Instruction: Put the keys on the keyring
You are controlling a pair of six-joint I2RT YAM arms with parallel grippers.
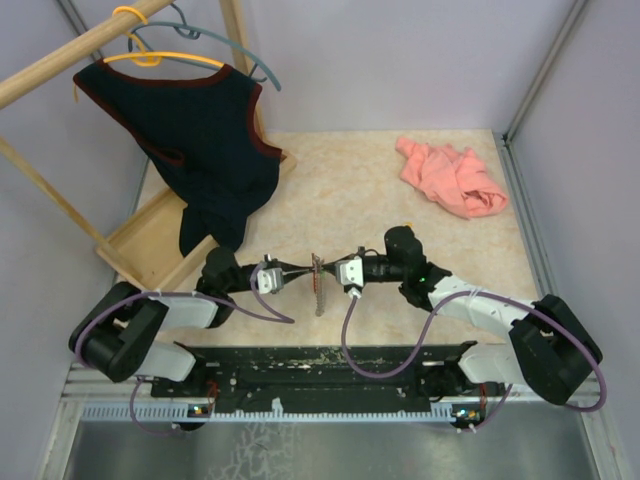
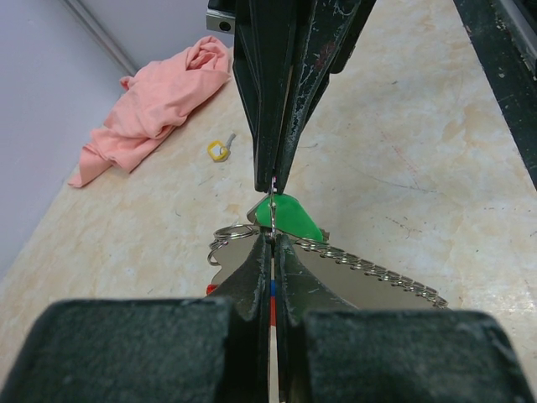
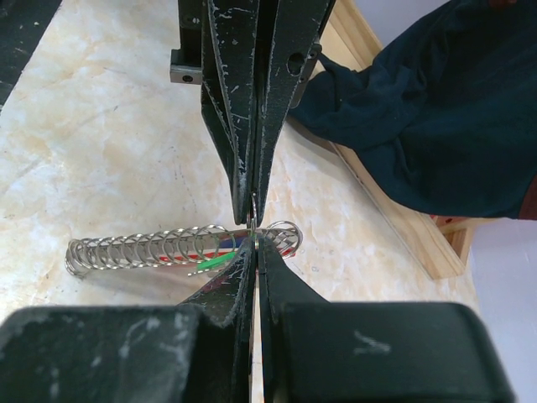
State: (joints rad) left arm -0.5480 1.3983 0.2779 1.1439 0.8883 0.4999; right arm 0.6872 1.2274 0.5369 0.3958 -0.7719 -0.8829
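Note:
My left gripper [image 1: 303, 269] and right gripper [image 1: 334, 270] meet tip to tip above the table's near middle. Each is shut on the same thin steel ring [image 2: 273, 210] of the keyring [image 1: 318, 288]. The keyring's silvery ridged strip [image 2: 377, 273] hangs below the tips, with red and blue bits behind it. In the right wrist view the strip [image 3: 147, 250] stretches left of my right gripper [image 3: 254, 238]. A green key head [image 2: 291, 217] sits just behind the tips of the left gripper [image 2: 273, 238]. A yellow-headed key [image 2: 219, 150] lies alone on the table farther off.
A pink cloth [image 1: 452, 177] lies at the back right. A dark vest [image 1: 200, 140] hangs from a yellow hanger on a wooden rack, whose base tray [image 1: 150, 240] stands at the back left. Purple walls close in the sides.

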